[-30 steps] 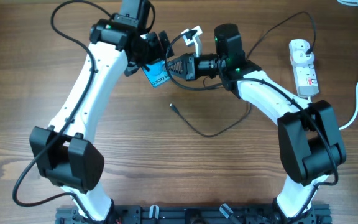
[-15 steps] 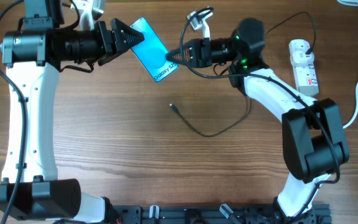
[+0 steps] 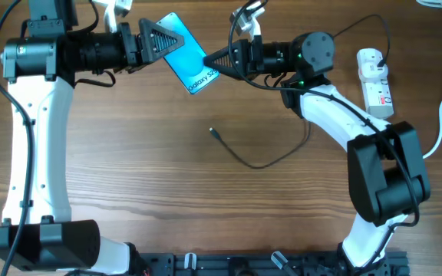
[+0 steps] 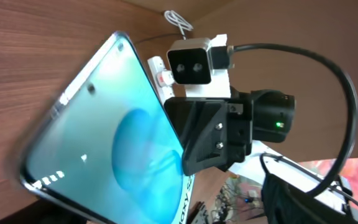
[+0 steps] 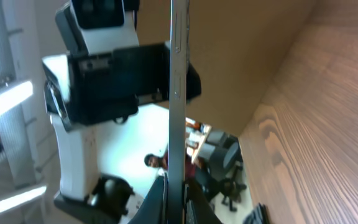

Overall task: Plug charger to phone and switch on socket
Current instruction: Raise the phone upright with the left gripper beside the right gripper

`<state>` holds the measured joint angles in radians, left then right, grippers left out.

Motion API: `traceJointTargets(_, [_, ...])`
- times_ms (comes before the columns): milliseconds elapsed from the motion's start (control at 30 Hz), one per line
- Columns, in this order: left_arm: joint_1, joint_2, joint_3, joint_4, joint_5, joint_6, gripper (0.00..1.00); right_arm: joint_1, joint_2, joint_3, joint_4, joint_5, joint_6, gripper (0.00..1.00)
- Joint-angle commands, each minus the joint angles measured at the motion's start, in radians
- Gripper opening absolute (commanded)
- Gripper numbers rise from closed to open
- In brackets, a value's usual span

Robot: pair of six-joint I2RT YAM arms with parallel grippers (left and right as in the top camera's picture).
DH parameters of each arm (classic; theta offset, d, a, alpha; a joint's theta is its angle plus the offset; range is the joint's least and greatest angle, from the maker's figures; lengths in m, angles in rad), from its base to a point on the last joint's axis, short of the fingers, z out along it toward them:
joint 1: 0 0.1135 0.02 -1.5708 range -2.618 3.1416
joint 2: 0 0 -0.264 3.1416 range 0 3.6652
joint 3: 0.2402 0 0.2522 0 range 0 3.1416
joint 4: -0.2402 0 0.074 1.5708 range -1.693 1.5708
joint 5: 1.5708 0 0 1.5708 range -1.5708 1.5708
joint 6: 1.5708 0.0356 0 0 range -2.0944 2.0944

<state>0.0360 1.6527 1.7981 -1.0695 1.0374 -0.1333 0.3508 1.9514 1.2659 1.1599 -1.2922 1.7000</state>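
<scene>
Positioning the phone [image 3: 189, 60]: near the far edge, right gripper clamps it aloft while left gripper [image 3: 153, 40] closes on it; next likely needs one freed for the charger [image 3: 214, 132] tip

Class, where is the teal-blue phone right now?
Overhead view, top centre: the flat teal-blue phone is held by the right gripper, with the left gripper closing on it.
</scene>
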Motion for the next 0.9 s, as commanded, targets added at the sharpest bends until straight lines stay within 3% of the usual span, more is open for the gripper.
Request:
traceJointTargets(0, [-0.047, -0.003, 0.001, 0.058, -0.01, 0.02, 0.71, 0.025, -0.004, 0.018, 0.007, 0.148, 0.032, 0.04])
traceJointTargets(33, [-0.058, -0.003, 0.001, 0.085, -0.011, 0.005, 0.65, 0.033, -0.004, 0.018, 0.007, 0.153, 0.031, 0.04])
traceJointTargets(200, [-0.093, -0.003, 0.001, 0.154, -0.138, -0.062, 0.57, 0.058, -0.004, 0.018, 0.039, 0.124, 0.028, 0.04])
traceJointTargets(367, [-0.093, -0.002, 0.001, 0.188, -0.138, -0.062, 0.57, 0.058, -0.004, 0.018, 0.06, 0.056, 0.021, 0.04])
traceJointTargets(467, [-0.093, -0.002, 0.001, 0.188, -0.138, -0.062, 0.59, 0.058, -0.004, 0.018, 0.06, -0.013, -0.002, 0.04])
traceJointTargets(600, [-0.097, -0.002, 0.001, 0.159, -0.138, -0.078, 0.51, 0.058, -0.004, 0.018, 0.059, -0.055, -0.051, 0.04])
traceJointTargets(800, [-0.136, -0.002, 0.001, 0.097, -0.138, -0.08, 0.51, 0.058, -0.004, 0.018, 0.06, -0.059, -0.054, 0.05])
traceJointTargets(867, [-0.137, -0.002, 0.001, 0.064, -0.138, -0.08, 0.46, 0.058, -0.004, 0.018, 0.059, -0.059, -0.055, 0.04])
